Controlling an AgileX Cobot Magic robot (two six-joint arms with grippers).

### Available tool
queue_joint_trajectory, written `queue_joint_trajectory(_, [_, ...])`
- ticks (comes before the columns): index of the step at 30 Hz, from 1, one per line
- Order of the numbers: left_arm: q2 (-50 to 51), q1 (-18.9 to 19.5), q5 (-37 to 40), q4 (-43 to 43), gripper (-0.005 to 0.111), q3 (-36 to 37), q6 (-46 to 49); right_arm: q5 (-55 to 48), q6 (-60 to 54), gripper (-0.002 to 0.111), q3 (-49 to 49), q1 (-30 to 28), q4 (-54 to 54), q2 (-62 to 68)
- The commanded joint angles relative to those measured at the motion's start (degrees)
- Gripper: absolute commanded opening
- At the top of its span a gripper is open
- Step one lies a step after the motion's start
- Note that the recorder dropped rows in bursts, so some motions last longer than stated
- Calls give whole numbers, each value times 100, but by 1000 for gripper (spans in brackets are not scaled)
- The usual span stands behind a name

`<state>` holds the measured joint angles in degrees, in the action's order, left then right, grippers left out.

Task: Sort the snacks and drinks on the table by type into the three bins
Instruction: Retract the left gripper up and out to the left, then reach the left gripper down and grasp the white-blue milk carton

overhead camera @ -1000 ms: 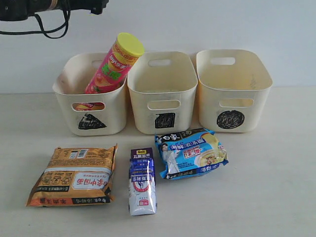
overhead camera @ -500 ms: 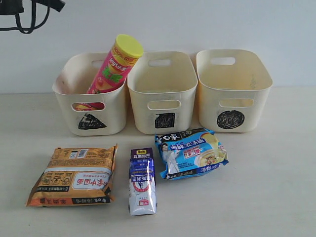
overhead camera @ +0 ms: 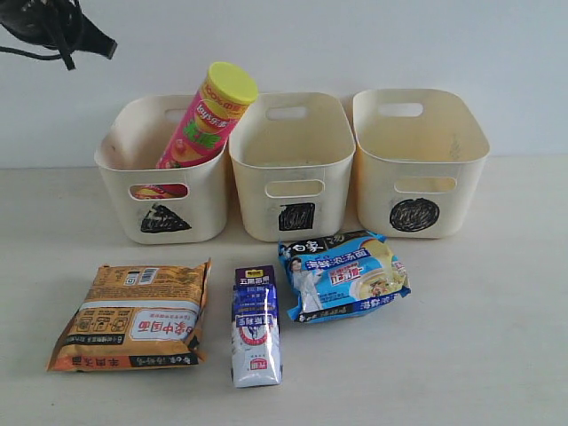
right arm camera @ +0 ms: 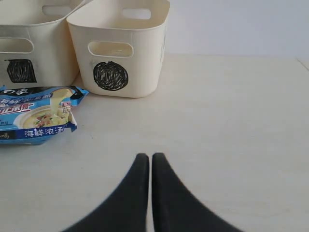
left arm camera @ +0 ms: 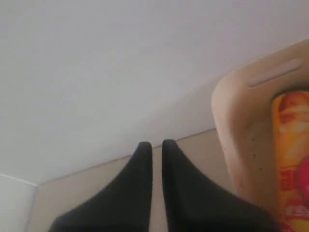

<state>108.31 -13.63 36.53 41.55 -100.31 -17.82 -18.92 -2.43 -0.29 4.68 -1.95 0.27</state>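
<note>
The pink chip can (overhead camera: pixel 206 114) with a yellow lid leans in the triangle bin (overhead camera: pixel 165 218); its side shows in the left wrist view too (left arm camera: pixel 291 159). Something orange shows through that bin's handle slot; the yellow can also shows in the left wrist view. The square bin (overhead camera: pixel 293 213) and circle bin (overhead camera: pixel 415 213) stand to its right. In front lie the orange-brown noodle packet (overhead camera: pixel 133 315), the purple-white drink pouch (overhead camera: pixel 256 327) and the blue noodle packet (overhead camera: pixel 344 275). My left gripper (left arm camera: pixel 153 143) is shut on nothing, high and left of the triangle bin. My right gripper (right arm camera: pixel 147 156) is shut over bare table.
My left arm (overhead camera: pixel 53 27) with its cables hangs at the exterior view's top left corner. A pale wall runs behind the bins. The right gripper sees the circle bin (right arm camera: pixel 120 53) and the blue packet (right arm camera: pixel 36 116) ahead of it.
The left arm has drawn back to the left, away from above the triangle bin. The pink can has settled slightly in that bin. The items on the table have not moved.
</note>
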Motion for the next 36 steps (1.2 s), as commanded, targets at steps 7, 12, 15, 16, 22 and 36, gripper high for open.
queue_joint_trajectory(7, [-681,41,1798,-3056,4,4,2141,48,-7,0,29,-10,12,-27])
queue_joint_trajectory(12, [-1203,41,1593,-3497,4,616,2332,48,-7,0,29,-10,12,-27])
queue_joint_trajectory(15, [-1627,41,1299,-3472,4,1180,2308,48,-7,0,29,-10,12,-27])
queue_joint_trajectory(16, [-1734,41,1247,-3472,4,1360,2255,48,-7,0,29,-10,12,-27])
queue_joint_trajectory(22, [-2344,41,1238,-3472,4,2213,2082,48,-7,0,29,-10,12,-27])
queue_joint_trajectory(36, [-3220,-665,787,-4340,4,3828,2398,48,-7,0,29,-10,12,-27])
